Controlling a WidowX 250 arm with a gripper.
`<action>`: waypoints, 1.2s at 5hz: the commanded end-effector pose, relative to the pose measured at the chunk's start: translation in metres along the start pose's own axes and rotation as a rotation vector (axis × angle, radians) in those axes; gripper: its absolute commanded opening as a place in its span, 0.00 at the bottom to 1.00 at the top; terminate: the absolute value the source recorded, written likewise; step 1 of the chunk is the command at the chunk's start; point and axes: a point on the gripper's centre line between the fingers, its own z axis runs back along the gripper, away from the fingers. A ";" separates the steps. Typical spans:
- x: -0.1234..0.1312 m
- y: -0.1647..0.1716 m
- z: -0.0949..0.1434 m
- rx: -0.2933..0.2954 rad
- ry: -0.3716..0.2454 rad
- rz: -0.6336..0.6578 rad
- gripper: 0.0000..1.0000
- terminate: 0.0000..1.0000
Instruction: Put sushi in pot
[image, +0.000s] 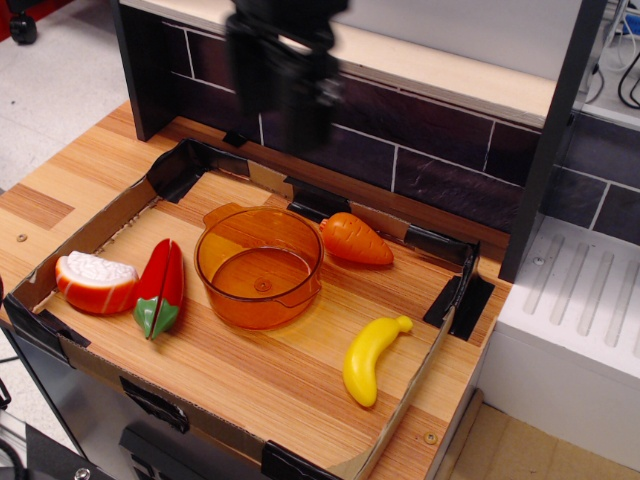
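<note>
The sushi (96, 282) has an orange-red body and a bumpy white top. It lies at the left end of the tray, next to a red chili pepper (160, 287). The translucent orange pot (259, 266) stands empty and upright in the middle of the tray. My gripper (285, 135) hangs high above the tray's back edge, behind the pot and far from the sushi. It is blurred by motion. Its two dark fingers still look apart, and nothing is between them.
An orange carrot (356, 240) lies right behind the pot. A yellow banana (370, 358) lies at the front right. The tray has low cardboard walls (80, 236) with black tape at the corners. A dark brick-pattern backsplash (450, 150) rises behind it.
</note>
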 end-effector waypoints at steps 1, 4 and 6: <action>-0.028 0.028 0.013 -0.072 0.068 -0.376 1.00 0.00; -0.088 0.075 -0.033 0.088 0.038 -0.633 1.00 0.00; -0.099 0.088 -0.054 0.052 0.094 -0.674 1.00 0.00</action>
